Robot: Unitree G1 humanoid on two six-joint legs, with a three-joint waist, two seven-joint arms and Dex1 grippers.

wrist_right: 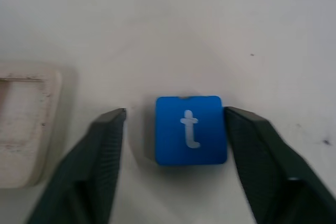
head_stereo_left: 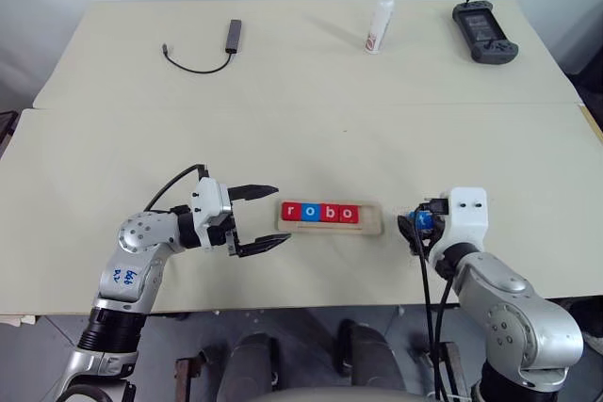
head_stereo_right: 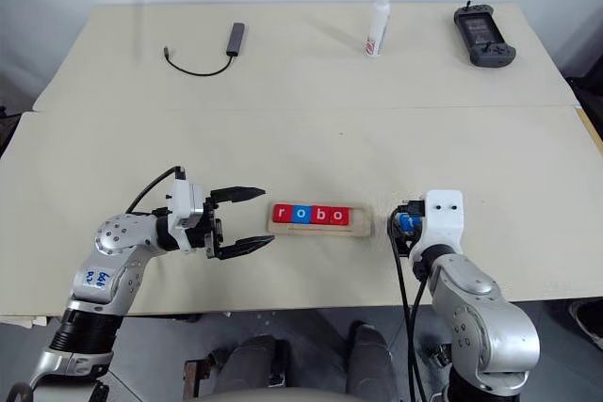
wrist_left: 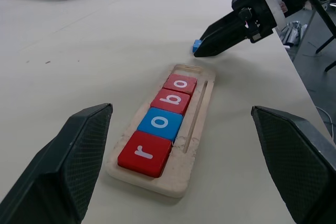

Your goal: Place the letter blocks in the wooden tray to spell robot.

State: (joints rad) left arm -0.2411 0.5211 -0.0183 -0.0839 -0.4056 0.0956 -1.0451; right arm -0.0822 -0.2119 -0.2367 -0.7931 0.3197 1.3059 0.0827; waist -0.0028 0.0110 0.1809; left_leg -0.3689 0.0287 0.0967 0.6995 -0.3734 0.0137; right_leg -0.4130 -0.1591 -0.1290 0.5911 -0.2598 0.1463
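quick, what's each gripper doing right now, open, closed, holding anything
Left gripper: open, holding nothing, beside the wooden tray.
Right gripper: open around the blue t block, one finger touching its edge, not clamped.

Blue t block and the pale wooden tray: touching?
Apart. In the right wrist view the small blue square t block lies on the table with a bare strip of tabletop between it and the end of the pale wooden tray.

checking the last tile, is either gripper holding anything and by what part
Nothing is held. The right gripper stands open around the blue t block, a gap on one side. The left gripper is open and empty.
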